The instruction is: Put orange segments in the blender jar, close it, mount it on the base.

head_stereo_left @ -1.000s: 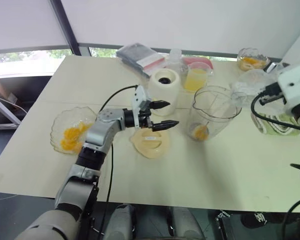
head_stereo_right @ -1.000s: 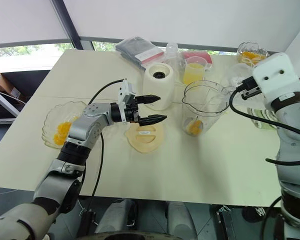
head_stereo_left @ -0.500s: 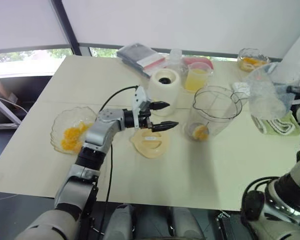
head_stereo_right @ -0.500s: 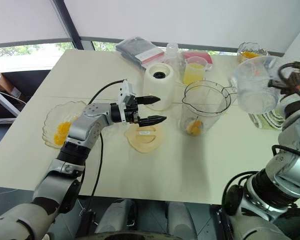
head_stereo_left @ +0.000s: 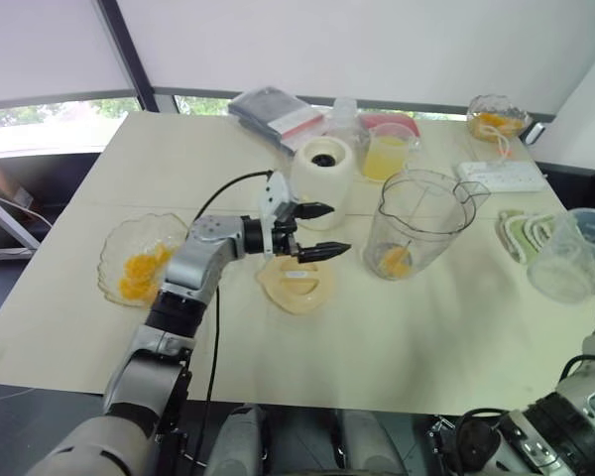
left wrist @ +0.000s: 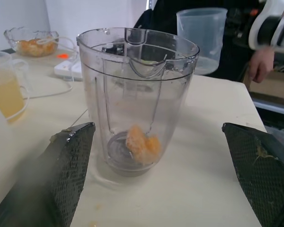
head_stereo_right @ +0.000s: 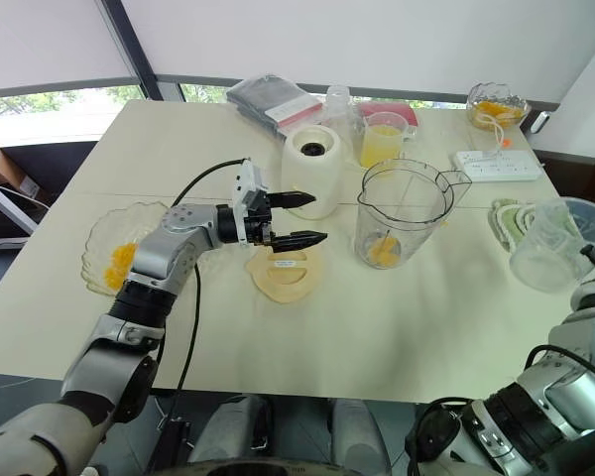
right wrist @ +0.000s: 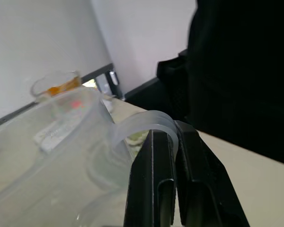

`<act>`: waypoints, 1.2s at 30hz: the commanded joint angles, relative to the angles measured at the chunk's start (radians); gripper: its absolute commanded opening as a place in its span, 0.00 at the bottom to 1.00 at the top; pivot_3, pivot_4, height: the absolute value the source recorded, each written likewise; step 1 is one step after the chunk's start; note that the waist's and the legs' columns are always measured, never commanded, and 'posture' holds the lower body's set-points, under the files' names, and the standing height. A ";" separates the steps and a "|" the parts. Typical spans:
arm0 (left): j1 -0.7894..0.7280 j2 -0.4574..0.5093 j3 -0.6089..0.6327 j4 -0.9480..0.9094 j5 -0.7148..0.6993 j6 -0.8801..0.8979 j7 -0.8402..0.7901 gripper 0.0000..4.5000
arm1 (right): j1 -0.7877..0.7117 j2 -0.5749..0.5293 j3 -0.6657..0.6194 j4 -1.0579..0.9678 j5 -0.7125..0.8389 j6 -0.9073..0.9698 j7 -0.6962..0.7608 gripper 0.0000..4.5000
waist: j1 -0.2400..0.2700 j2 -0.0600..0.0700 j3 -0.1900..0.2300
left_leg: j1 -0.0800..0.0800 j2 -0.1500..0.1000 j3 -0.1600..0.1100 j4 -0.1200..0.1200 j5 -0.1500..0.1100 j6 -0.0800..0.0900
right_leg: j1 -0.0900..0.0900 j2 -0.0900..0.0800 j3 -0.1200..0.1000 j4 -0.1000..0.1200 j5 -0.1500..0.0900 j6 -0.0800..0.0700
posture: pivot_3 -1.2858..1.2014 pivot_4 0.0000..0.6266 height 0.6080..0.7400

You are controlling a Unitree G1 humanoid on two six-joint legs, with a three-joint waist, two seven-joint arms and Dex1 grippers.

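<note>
- While the left gripper point(head_stereo_left: 314, 230) hangs wide open above the cream lid point(head_stereo_left: 296, 285) in the middle of the frame, the blender jar point(head_stereo_left: 416, 224) stands upright just to its right, with open table between them.
- Orange segments point(left wrist: 142, 143) already lie at the bottom of the jar, so I think the lid comes next, and it sits right under the left gripper.
- More segments wait in the glass dish point(head_stereo_left: 139, 263) at the left.
- The base point(head_stereo_left: 325, 172) stands just behind the gripper, close to the jar.
- The right gripper point(right wrist: 172, 142) is pinched shut on the handle of a clear measuring cup point(head_stereo_left: 571, 260) at the right edge, well away from the jar.
</note>
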 commanded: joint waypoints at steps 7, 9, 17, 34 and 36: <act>0.022 0.041 0.004 -0.098 -0.008 0.026 0.011 1.00 | 0.090 0.017 0.065 0.253 0.114 -0.383 -0.014 0.01 | -0.014 0.001 0.000 | 0.000 0.000 0.000 0.000 0.000 0.000 | 0.000 0.000 0.000 0.000 0.000 0.000 | 0.52 0.24 1.00; 0.027 0.046 0.005 -0.110 -0.010 0.034 0.015 1.00 | 0.103 0.010 0.083 0.295 0.129 -0.439 -0.018 0.01 | -0.019 0.001 0.000 | 0.000 0.000 0.000 0.000 0.000 0.000 | 0.000 0.000 0.000 0.000 0.000 0.000 | 0.52 0.24 1.00; 0.047 0.065 0.006 -0.150 -0.014 0.059 0.025 1.00 | 0.105 -0.058 0.138 0.470 0.169 -0.599 -0.048 0.01 | -0.024 0.001 0.000 | 0.000 0.000 0.000 0.000 0.000 0.000 | 0.000 0.000 0.001 0.000 0.000 0.000 | 0.52 0.24 1.00; 0.053 0.071 -0.009 -0.165 -0.006 0.061 0.027 1.00 | 0.150 -0.123 0.216 0.639 0.240 -0.711 -0.075 0.07 | -0.023 0.001 0.000 | 0.000 0.000 0.001 0.000 0.000 0.000 | 0.000 0.000 0.002 0.000 0.000 0.000 | 0.52 0.24 1.00; 0.052 0.067 -0.013 -0.164 -0.006 0.058 0.030 1.00 | 0.167 -0.129 0.230 0.632 0.239 -0.710 -0.074 0.20 | -0.023 0.001 0.000 | 0.000 0.000 0.000 0.000 0.000 0.000 | 0.000 0.000 0.002 0.000 0.000 0.000 | 0.52 0.24 1.00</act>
